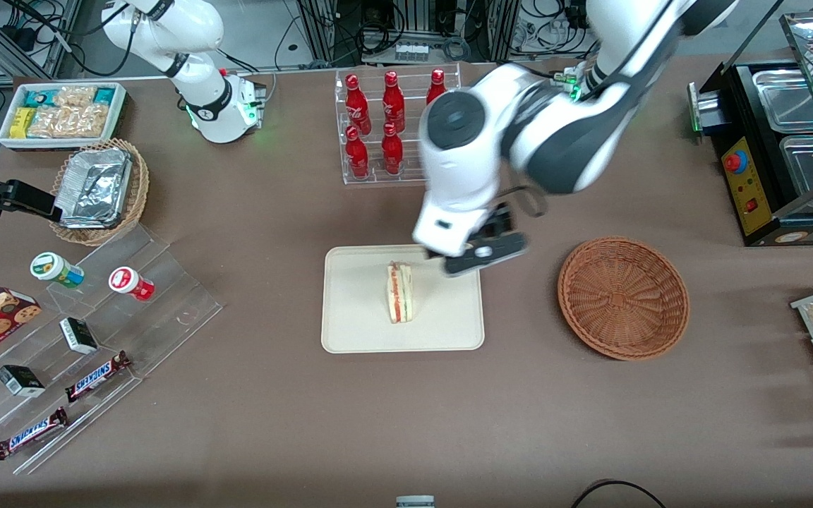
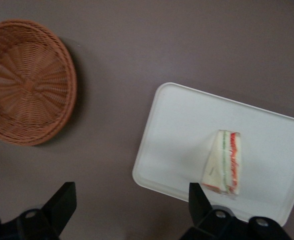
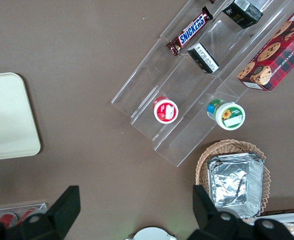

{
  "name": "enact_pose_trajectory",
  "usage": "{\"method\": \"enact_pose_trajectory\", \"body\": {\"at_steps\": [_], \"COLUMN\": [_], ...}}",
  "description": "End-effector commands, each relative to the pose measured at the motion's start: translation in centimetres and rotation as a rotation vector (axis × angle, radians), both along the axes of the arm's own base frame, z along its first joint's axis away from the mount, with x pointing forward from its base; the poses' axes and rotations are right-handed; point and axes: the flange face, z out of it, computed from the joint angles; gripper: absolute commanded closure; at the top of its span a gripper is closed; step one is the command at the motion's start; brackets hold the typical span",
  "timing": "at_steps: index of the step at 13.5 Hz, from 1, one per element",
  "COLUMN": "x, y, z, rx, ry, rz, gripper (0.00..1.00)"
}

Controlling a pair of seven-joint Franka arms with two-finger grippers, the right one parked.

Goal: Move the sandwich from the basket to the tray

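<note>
Resting on the tray (image 1: 357,310), the sandwich (image 1: 400,293) stands on edge, filling showing. My gripper (image 1: 480,255) hovers at the tray's one-o'clock corner, jaws apart, holding nothing. I see the basket (image 1: 623,297) at three o'clock.

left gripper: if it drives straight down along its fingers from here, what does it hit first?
Probably the tray, near its corner. The gripper is open and empty; between its fingers the wrist view shows brown tabletop and the tray's corner. The sandwich sits nearer one finger, so depth is uncertain. The basket lies clear.
</note>
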Motion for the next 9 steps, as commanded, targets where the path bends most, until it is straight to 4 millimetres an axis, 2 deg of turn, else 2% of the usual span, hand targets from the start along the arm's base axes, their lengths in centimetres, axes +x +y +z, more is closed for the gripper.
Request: {"method": "enact_pose_trajectory", "body": {"at_steps": [1, 4, 9], "x": [-0.8, -0.9, 0.4], "y": [5.3, 12.8, 27.0], "z": [3.2, 7.1, 11.1], "rx": [0.038, 0.017, -0.076], "ry": [0.032, 0.111, 0.218], "rz": [0.011, -0.111, -0.275], "gripper": [0.01, 0.01, 0.01]}}
